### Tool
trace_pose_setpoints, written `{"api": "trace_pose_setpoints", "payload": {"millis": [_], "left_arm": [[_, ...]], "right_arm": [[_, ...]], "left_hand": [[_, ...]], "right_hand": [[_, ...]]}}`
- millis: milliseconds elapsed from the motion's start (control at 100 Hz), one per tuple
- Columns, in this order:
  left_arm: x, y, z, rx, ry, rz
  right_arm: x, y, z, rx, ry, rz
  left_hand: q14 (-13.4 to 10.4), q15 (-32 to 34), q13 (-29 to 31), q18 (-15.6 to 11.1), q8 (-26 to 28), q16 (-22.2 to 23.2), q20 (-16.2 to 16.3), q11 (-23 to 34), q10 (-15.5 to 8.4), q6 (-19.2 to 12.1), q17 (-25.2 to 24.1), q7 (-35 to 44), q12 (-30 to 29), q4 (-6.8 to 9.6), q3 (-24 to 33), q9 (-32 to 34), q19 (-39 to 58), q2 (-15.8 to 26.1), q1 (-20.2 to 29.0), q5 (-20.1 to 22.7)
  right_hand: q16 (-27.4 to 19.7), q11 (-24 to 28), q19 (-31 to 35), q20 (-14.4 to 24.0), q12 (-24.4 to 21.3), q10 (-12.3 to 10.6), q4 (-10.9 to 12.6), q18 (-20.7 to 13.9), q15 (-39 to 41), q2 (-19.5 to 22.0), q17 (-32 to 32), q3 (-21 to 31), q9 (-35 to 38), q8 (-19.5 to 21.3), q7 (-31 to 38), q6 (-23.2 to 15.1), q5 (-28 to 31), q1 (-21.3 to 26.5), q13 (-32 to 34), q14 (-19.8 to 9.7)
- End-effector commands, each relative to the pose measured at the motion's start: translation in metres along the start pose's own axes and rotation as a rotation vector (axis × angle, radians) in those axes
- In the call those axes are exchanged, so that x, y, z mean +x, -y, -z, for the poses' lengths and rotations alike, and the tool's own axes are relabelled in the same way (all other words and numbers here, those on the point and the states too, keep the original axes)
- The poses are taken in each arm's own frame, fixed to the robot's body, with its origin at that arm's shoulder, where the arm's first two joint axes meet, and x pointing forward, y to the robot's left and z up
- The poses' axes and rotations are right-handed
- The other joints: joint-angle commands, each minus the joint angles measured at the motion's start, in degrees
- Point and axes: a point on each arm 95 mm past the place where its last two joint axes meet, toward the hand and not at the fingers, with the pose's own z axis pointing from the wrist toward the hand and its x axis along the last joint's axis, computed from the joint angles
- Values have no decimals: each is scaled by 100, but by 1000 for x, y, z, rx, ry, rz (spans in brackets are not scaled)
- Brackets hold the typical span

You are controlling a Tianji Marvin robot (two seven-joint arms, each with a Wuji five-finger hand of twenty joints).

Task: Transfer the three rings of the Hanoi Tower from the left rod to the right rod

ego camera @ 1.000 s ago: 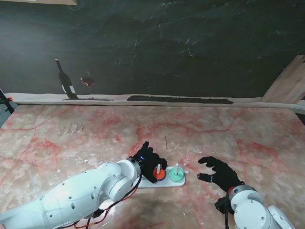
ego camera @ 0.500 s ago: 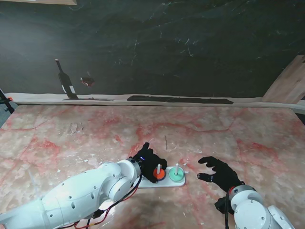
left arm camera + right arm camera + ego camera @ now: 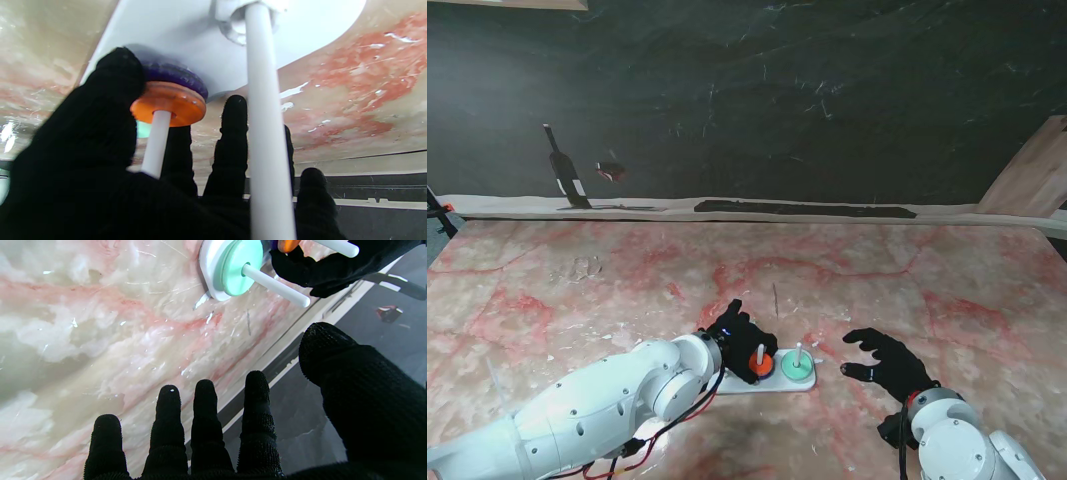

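The left hand (image 3: 745,345) pinches the orange ring (image 3: 761,364) on the middle rod (image 3: 760,352); at its 3 o'clock, the right hand (image 3: 885,364) hovers, fingers spread, over the worktop (image 3: 947,290).

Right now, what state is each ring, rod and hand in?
Orange ring: on the middle rod, stacked on the purple ring.
Purple ring: on the middle rod, at the base.
Green ring: alone on the right rod.
Left rod: bare.
Left hand: around the orange ring; grip unclear.
Right hand: open, holding nothing.
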Motion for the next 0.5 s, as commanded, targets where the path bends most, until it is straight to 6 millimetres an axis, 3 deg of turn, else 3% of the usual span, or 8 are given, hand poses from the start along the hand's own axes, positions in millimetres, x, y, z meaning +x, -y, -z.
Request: {"api": "trace_pose_setpoints", "payload": {"millis": [0,490], "left_arm": [[1,2,0,-1,-5,2],[2,14,4,12,-12,-27]], "right_arm": [[0,3,1,6,0,-2],[0,2,1,5,1,-5]], "left_hand": [[-42,118,160,-7,296,59,134,132,-305,-220,-104,525,94,395,317,253,16,428,277,405],[-90,151,235,-21,363,69,298,131,-332,-167,-116,605,126,399,346,318,64,379,309,512]], "right_hand": [[52,90,-64,116,24,0,189,-42,47,21,-45,-116,-87,-49,35,52,-183,0,2,18],[52,88,-70,121,23,3,190,-43,46,13,-45,-112,-93,-50,36,46,-184,-1,2,14]]}}
